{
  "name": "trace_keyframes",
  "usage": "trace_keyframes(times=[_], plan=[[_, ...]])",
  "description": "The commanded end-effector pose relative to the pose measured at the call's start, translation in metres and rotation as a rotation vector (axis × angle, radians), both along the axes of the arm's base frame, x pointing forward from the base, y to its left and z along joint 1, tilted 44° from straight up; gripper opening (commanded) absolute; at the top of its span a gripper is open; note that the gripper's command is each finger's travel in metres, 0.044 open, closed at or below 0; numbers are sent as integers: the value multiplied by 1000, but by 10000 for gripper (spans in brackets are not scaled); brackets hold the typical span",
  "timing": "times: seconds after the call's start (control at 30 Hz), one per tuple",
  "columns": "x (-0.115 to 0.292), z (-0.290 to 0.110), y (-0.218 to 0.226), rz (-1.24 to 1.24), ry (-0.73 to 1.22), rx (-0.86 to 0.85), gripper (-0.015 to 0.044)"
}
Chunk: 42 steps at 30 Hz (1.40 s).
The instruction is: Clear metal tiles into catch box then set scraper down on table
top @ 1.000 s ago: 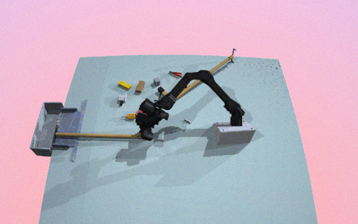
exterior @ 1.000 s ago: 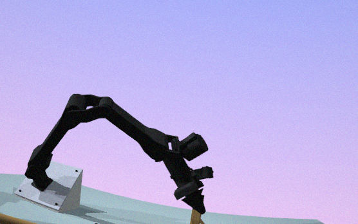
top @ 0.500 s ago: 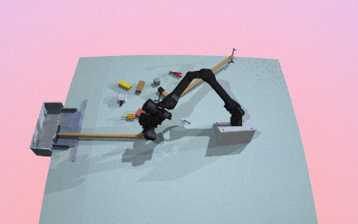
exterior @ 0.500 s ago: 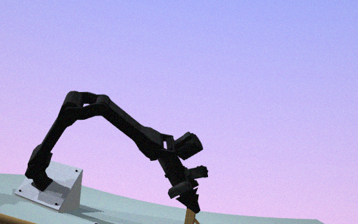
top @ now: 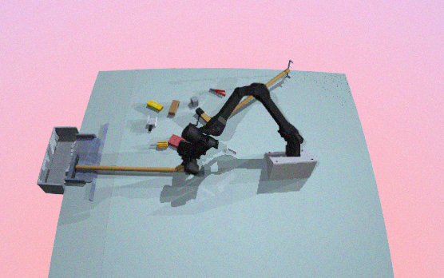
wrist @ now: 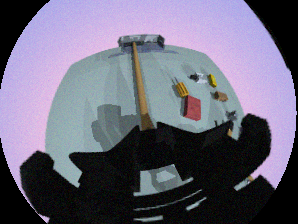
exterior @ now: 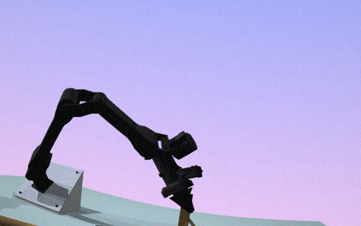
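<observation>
Gripper (top: 191,167) clenched on long scraper (top: 128,168) handle end, fingers hidden by wrist body; shaft runs toward 9 o'clock over steel bench plate (top: 97,140); blade inside catch box (top: 53,160); tiles not discernible.

Long scraper (top: 128,168): thin tan wooden shaft, laid nearly level across the table, its near end clamped in the black gripper (top: 191,167), whose jaws are closed on it. The far end is seen reaching over the steel bench plate (top: 93,140) to the mouth of the catch box (top: 56,160); the blade itself is too small to be made out. Bench plate: pale bluish, flat, thin, set directly against the box's open side. Catch box: grey, open-topped, walled, placed at the table's left edge in the top view. Metal tiles cannot be distinguished on the plate or inside the box. In the wrist view the shaft (wrist: 140,90) is seen running straight away to the box (wrist: 141,42).
</observation>
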<state>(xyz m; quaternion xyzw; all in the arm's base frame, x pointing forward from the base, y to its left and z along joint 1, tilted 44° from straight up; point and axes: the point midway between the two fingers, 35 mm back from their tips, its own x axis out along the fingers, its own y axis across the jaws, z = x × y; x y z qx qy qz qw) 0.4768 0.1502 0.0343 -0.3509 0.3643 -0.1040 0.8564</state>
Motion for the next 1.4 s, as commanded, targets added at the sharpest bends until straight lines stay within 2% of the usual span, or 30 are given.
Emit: trace_keyframes(times=[0.0,1.37], plan=[[-9,3,7,13,-8,7,0],[-74,-3,3,14,-5,11,0]])
